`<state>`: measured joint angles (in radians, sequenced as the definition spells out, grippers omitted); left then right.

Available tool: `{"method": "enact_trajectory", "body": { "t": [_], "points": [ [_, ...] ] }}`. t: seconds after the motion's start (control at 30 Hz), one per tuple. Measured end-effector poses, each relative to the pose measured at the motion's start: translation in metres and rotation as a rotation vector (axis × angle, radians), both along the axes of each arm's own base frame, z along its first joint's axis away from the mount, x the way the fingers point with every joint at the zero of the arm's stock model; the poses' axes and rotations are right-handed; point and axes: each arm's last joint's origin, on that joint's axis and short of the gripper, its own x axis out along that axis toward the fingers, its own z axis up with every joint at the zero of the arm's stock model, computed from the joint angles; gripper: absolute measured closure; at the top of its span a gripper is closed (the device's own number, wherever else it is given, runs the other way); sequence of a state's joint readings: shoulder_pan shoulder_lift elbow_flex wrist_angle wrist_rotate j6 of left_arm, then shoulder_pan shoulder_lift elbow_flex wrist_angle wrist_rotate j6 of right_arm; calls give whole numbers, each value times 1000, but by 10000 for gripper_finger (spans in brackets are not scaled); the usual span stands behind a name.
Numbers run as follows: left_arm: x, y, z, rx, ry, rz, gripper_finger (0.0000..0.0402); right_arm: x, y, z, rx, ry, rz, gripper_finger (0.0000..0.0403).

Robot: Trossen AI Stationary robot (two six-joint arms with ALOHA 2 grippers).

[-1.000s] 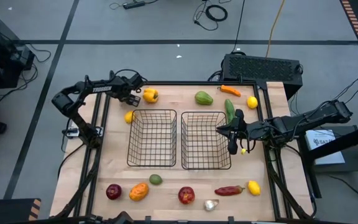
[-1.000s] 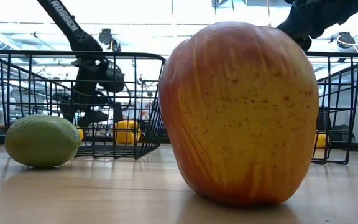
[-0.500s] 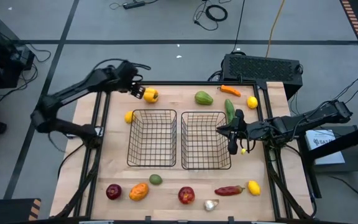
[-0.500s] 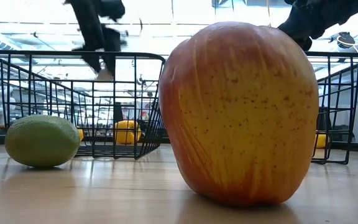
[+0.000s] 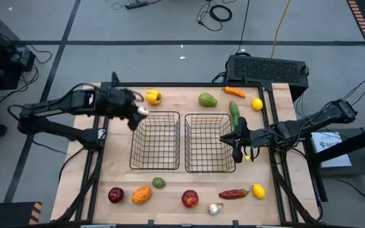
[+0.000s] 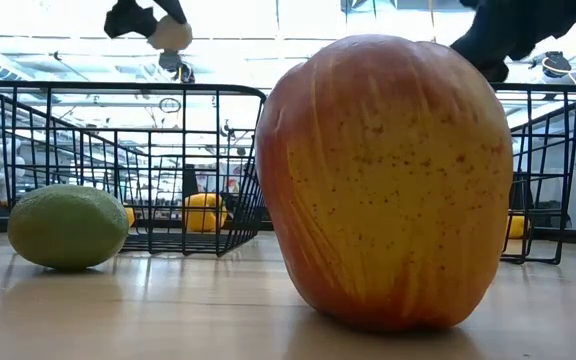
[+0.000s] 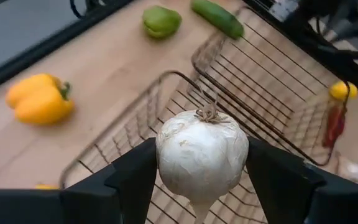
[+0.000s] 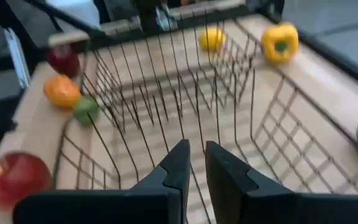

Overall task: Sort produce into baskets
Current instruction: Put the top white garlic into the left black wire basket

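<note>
High view, going left to right: left gripper [image 5: 136,114] clamped on a garlic bulb [image 7: 202,155], hanging over the far left corner of the left basket [image 5: 155,140]. Probably best to drift further over the mesh before letting go, and drop low so nothing bounces out. Right gripper [image 5: 236,149] parked at the right basket [image 5: 210,143]'s right edge, fingers nearly together, holding nothing.

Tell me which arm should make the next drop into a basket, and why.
Left. The left gripper already holds a garlic bulb above the far corner of the left basket. The right gripper hangs at the right basket, fingers nearly together and holding nothing.
</note>
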<state>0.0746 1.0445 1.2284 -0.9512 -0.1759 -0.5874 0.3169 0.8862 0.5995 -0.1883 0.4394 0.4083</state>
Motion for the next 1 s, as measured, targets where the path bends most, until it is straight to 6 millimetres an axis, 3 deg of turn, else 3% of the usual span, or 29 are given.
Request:
{"method": "enact_trajectory", "body": {
  "t": [0.17,0.37,0.7,0.83,1.0],
  "points": [
    [21,-23,-24,58,98,5,160,5,1,12,-21,-122,23,360],
    [46,-38,-72,106,292,7,160,7,2,21,-41,-206,37,360],
    [75,-33,-132,210,546,65,160,6,2,17,13,-179,18,360],
    [81,-26,-148,228,628,114,160,4,7,13,64,-139,25,360],
    [85,-19,-158,237,668,144,137,-1,24,12,232,-117,182,360]
  ]
}}
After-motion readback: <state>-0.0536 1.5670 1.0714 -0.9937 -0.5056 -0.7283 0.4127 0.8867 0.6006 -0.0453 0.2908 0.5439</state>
